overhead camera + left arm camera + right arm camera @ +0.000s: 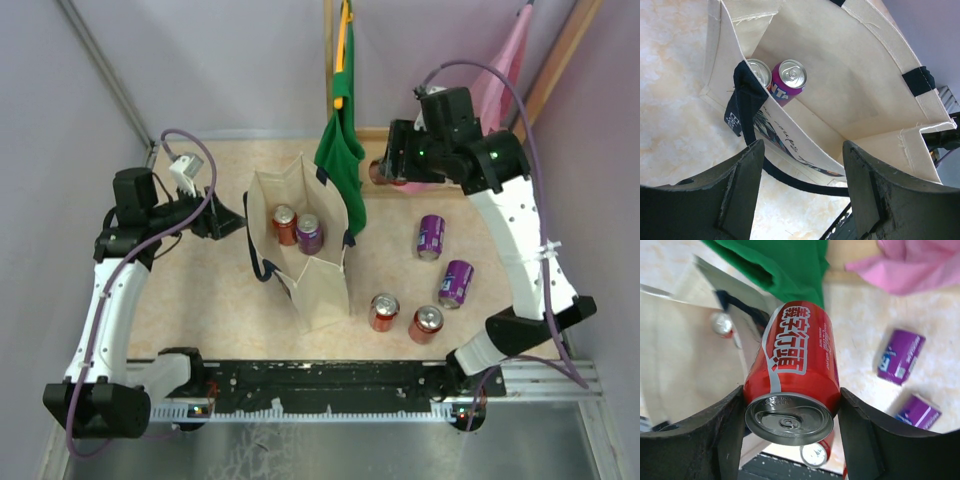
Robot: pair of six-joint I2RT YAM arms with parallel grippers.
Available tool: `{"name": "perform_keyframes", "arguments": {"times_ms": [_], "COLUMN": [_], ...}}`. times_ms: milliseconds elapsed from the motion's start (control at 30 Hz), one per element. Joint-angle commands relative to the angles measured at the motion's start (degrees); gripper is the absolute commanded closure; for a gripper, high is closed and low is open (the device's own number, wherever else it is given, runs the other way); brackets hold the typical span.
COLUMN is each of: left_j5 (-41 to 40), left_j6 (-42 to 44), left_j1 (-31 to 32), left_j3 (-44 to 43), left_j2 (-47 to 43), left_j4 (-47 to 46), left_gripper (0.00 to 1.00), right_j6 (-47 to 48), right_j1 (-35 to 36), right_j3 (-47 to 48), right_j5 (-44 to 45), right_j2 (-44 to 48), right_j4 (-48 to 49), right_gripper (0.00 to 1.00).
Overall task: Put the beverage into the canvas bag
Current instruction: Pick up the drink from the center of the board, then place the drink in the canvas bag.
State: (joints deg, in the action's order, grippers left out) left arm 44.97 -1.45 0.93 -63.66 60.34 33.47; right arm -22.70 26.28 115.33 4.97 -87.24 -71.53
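The cream canvas bag (318, 285) with navy straps stands open at mid-table, with a red can (285, 225) and a purple can (309, 234) inside. My right gripper (388, 168) hangs right of the bag at the back, beside the green cloth, shut on a red beverage can (795, 365); both fingers (860, 435) press its sides. In the right wrist view the bag (680, 365) lies off to the left. My left gripper (802, 185) is open at the bag's left wall (805, 135), the navy strap (790, 179) showing between its fingers. The two cans inside (788, 80) show beyond.
A green cloth bag (340, 150) hangs just behind the canvas bag and a pink one (495, 85) at the back right. Two purple cans (431, 236) (456, 282) lie right of the bag. Two red cans (384, 312) (426, 324) stand nearer the front.
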Motion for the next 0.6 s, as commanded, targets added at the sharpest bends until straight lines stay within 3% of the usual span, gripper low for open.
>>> {"name": "perform_keyframes", "arguments": {"times_ms": [0,267,567], "left_j5": [0.0,0.1,-1.2], "left_j6": [-0.4,-1.6,0.7], "left_j1": [0.3,0.2,0.2], "left_j3": [-0.4,0.0,-3.5], "left_j2": [0.0,0.2,4.2], "left_j4": [-1.1,-2.5,-1.3], "left_gripper": [0.3,0.3,0.29], "right_j6": [0.5,3.3,8.3], "right_j1": [4.4,19.5,24.8], "right_j3": [9.2,15.6,15.6], "right_j5": [-4.1,1.4,-0.6], "right_j2": [1.1,-6.2,-19.1], "right_j4": [4.3,8.7,9.2], "right_gripper": [1.0,1.0,1.0]}}
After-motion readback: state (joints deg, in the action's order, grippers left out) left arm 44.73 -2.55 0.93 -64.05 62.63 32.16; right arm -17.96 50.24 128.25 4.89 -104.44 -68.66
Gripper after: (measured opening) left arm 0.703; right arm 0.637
